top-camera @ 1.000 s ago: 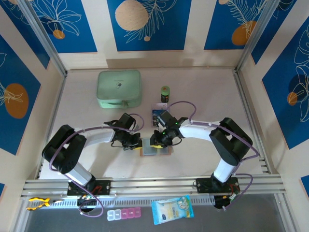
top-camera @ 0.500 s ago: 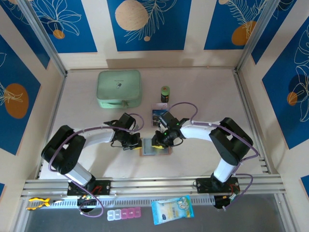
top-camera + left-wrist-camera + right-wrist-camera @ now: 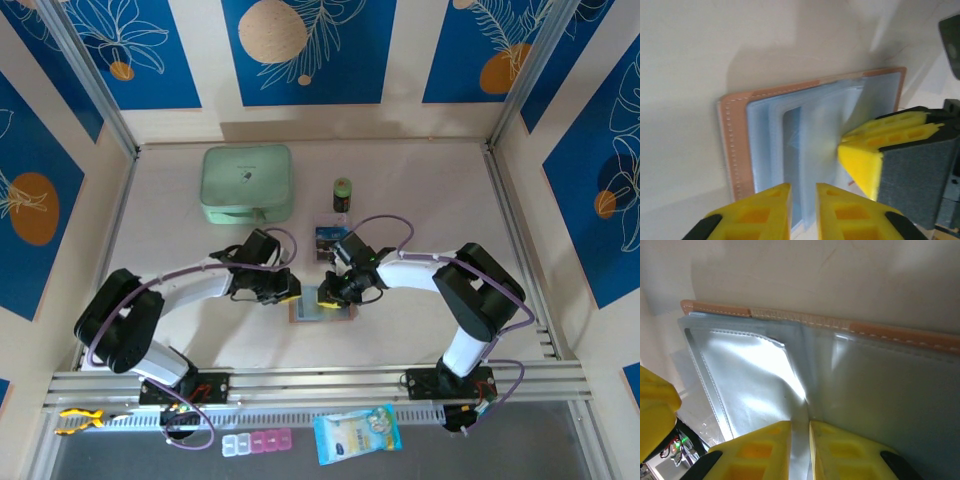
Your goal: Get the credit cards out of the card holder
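Left gripper [image 3: 802, 210]: fingers a narrow slit apart with nothing caught between them, poised over the near edge of the clear pockets.
Left gripper, change: a second ago it sat lower, in about the same spot. It has since risen a little, staying over the holder's left edge.
Right gripper [image 3: 800, 450]: fingers almost together, with a clear pocket leaf [image 3: 755, 375] running up into the slit. Whether the leaf is truly clamped cannot be told.
Right gripper, change: barely shifted.
Card holder [image 3: 732, 150]: lying open on the table [image 3: 420, 180] between the two grippers, pockets up, in the same spot as before.
Credit cards: a bluish shape inside one pocket is probably a card not yet out. A dark blue card [image 3: 326, 238] lies on the table just beyond the right gripper, near a small bottle [image 3: 342, 194].
Bearing on task: both grippers are at the pockets, so extraction looks under way but unfinished.
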Robot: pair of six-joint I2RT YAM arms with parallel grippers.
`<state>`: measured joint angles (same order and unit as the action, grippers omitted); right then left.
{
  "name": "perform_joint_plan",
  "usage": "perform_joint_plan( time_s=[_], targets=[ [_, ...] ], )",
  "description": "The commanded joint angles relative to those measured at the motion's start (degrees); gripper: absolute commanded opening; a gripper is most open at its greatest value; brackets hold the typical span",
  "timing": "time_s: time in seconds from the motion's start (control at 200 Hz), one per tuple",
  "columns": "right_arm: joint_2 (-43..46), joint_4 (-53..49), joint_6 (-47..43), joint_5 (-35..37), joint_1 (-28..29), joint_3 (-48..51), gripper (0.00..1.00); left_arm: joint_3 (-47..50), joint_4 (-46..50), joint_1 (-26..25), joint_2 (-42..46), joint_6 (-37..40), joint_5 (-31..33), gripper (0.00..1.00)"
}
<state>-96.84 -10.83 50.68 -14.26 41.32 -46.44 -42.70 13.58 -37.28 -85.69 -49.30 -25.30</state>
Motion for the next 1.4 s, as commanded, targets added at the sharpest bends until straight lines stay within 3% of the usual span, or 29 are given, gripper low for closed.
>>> perform_joint_plan(
  time_s=[0.0, 0.395, 0.635, 0.885, 1.395],
  targets=[
    [0.4, -0.4, 0.4, -0.3, -0.5, 1.6, 0.18, -0.3, -3.1, -1.2, -1.5, -2.1, -2.2, 0.21],
    [0.6, 0.9, 0.7, -1.2, -1.1, 2.6, 0.18, -0.2, -3.5, -2.1, -4.8, -2.7, -1.4, 0.24],
    [1.3, 1.2, 0.9, -1.6, -1.1, 2.8, 0.18, -0.8, -5.1, -2.6, -5.5, -3.5, -2.5, 0.16],
    [5.8, -1.6, 0.5, -0.1, -1.1, 1.2, 0.25, -2.2, -4.1, -2.8, -4.7, -3.4, -2.8, 0.16],
    [14.6, -6.1, -1.2, 1.0, -4.6, 2.5, 0.26, -8.0, -2.1, -5.1, -6.8, -3.4, -3.4, 0.15]
  ],
)
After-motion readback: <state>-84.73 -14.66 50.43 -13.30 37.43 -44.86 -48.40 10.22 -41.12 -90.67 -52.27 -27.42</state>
